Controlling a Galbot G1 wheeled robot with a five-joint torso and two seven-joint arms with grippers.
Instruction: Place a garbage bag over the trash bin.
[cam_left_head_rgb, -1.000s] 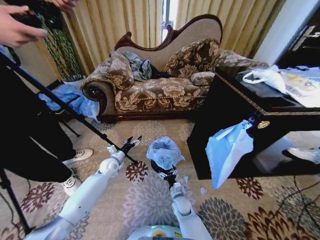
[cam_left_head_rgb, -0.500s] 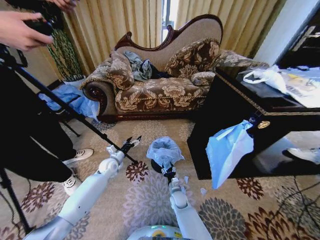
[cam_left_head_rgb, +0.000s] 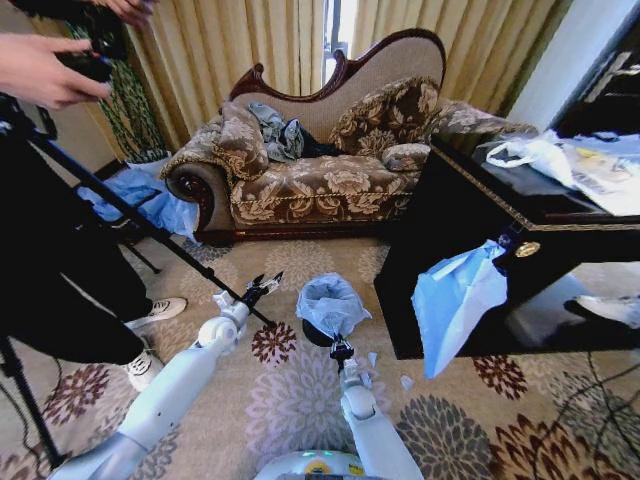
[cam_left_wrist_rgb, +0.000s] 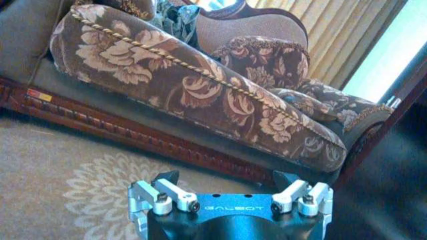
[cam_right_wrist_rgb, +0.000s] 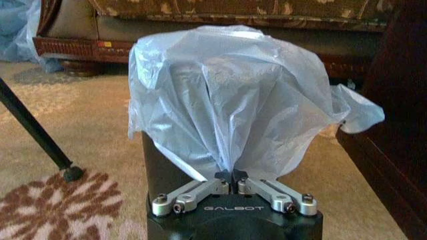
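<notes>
The right gripper (cam_right_wrist_rgb: 231, 175) is pinched together on the lower hem of the garbage bag (cam_right_wrist_rgb: 227, 95), which drapes over the trash bin (cam_right_wrist_rgb: 163, 167) directly ahead of it. The bag looks only loosely capped, so pulling the hem down the bin's side seems due. The left gripper (cam_left_wrist_rgb: 230, 187) hangs apart, idle beside the sofa (cam_left_wrist_rgb: 200, 95).

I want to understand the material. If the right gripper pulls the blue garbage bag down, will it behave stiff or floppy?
Probably floppy: the garbage bag drapes in soft folds over the trash bin. It looks thin and see-through, so likely very light and may tear under hard pulling. The right gripper pinches its lower edge; the film could slip.
</notes>
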